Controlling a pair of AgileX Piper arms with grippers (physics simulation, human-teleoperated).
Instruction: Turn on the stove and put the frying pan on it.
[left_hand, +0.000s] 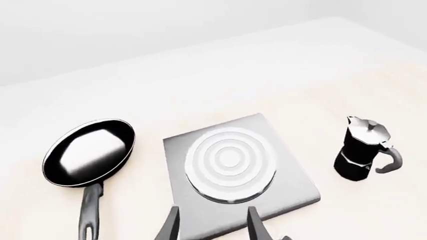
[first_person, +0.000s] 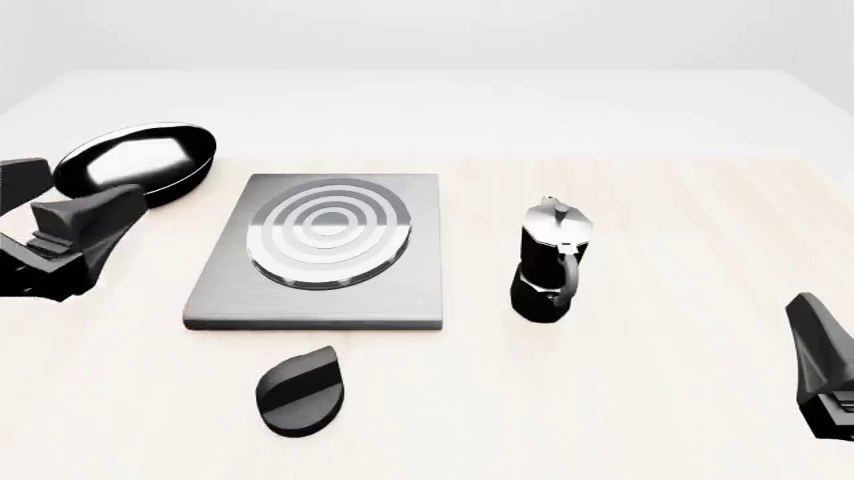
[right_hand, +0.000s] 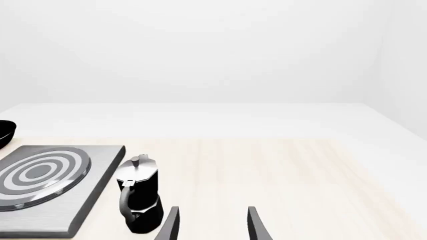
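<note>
The stove (first_person: 320, 255) is a flat grey square plate with a ring burner, lying mid-table. Its black teardrop knob (first_person: 300, 390) lies apart from it, in front of the near edge. The frying pan (first_person: 134, 165) rests on the table left of and behind the stove, and my left arm (first_person: 60, 245) covers its handle. In the left wrist view the frying pan (left_hand: 89, 152) and its dark handle (left_hand: 90, 212) show beside the stove (left_hand: 233, 170). My left gripper (left_hand: 213, 227) is open and empty left of the stove. My right gripper (right_hand: 213, 225) is open and empty, far right.
A black-and-silver moka pot (first_person: 550, 262) stands upright just right of the stove, also seen as the moka pot (right_hand: 139, 200) in the right wrist view. My right arm (first_person: 821, 370) sits at the table's near right edge. Pale wood table surface (first_person: 667, 200) stretches behind it.
</note>
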